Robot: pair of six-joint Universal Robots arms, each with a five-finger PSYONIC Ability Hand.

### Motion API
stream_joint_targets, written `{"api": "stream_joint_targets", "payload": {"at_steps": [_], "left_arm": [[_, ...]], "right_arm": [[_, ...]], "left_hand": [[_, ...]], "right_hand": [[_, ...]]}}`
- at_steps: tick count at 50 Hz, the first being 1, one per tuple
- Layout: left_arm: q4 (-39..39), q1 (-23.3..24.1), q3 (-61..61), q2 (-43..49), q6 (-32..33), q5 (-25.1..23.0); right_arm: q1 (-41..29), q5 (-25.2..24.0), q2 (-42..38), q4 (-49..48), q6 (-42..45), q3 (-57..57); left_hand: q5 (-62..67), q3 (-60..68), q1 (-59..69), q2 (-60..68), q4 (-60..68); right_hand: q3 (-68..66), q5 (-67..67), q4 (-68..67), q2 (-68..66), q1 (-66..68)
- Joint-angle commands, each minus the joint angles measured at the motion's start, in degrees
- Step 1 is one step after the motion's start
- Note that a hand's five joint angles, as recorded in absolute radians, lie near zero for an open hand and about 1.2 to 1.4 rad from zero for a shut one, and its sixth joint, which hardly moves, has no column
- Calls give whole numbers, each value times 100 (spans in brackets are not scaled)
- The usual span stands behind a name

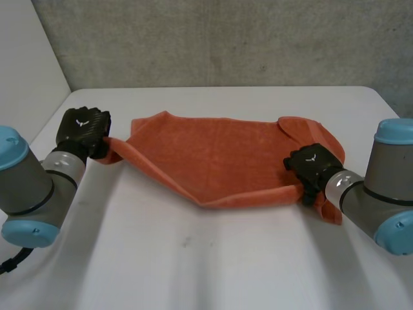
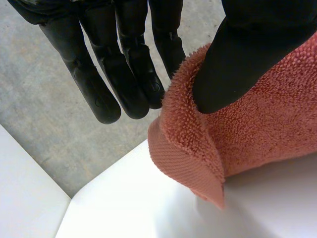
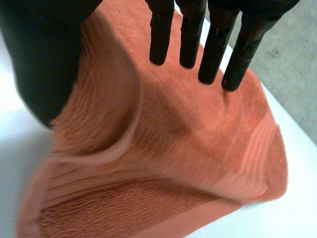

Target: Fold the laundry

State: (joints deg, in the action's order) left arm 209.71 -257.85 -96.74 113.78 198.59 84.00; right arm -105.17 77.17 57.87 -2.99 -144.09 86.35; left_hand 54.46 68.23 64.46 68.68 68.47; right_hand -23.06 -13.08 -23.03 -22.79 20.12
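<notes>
The towel [image 1: 219, 158] lies across mid-frame on the table [image 1: 193, 258], with the left hand [image 1: 82, 128] at its left corner and the right hand [image 1: 311, 163] at its right end.

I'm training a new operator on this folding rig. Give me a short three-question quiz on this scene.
1. True or false: the orange terry towel is rolled up tight on the white table.
2. Where on the towel does the black left hand pinch? A) a corner B) the middle C) nowhere
3. Fill in: the black right hand holds the towel near its ___ end.
Key: 1 false; 2 A; 3 right.
</notes>
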Motion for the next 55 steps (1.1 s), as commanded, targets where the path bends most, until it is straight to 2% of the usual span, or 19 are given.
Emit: {"api": "stream_joint_targets", "payload": {"at_steps": [1, 4, 8, 14, 23, 30, 35, 43, 55], "left_arm": [[-1, -2, -73, -84, -5, 3], [-1, 7, -134, -119, -13, 3], [-1, 7, -178, -172, -13, 3], [-1, 7, -187, -190, -13, 3], [8, -54, -169, -260, -31, 64], [-10, -142, -204, -313, -31, 55], [-45, -116, -239, -313, -31, 47], [-53, -81, -275, -313, -22, 20], [-53, -90, -275, -313, -22, 20]], "right_arm": [[374, -9, 233, -123, -1216, 338], [541, -44, 505, -193, -1830, 601], [822, -70, 734, -421, -2166, 988], [1113, -61, 989, -738, -2263, 1411], [1499, -70, 998, -791, -2817, 1561], [1509, -88, 989, -791, -2826, 1631], [1526, -289, 981, -756, -2879, 1675], [1517, -632, 1007, -431, -2835, 1771], [1526, -677, 1007, -431, -2852, 1815]], "left_hand": [[1554, 1177, 1554, 1132, 1153], [1554, 1177, 1554, 1132, 1153], [1554, 1177, 1554, 1132, 1153], [1554, 1177, 1554, 1132, 1153], [1554, 1177, 1554, 1132, 1153], [1554, 1177, 1554, 1132, 1153], [1554, 1177, 1554, 1132, 1153], [1554, 1177, 1554, 1132, 1153], [1554, 1177, 1554, 1132, 1153]], "right_hand": [[171, 173, 168, 144, 123], [3, 6, 0, -24, 291], [-533, -531, -536, -560, 827], [-1242, -1239, -1244, -1269, 1536], [-1310, -1307, -1313, -1337, 1604], [-1394, -1391, -1397, -1421, 1688], [-2166, -2164, -2169, -2193, 2460], [-2319, -2316, -2321, -2346, 2612], [-2773, -2771, -2776, -2800, 3067]]}}
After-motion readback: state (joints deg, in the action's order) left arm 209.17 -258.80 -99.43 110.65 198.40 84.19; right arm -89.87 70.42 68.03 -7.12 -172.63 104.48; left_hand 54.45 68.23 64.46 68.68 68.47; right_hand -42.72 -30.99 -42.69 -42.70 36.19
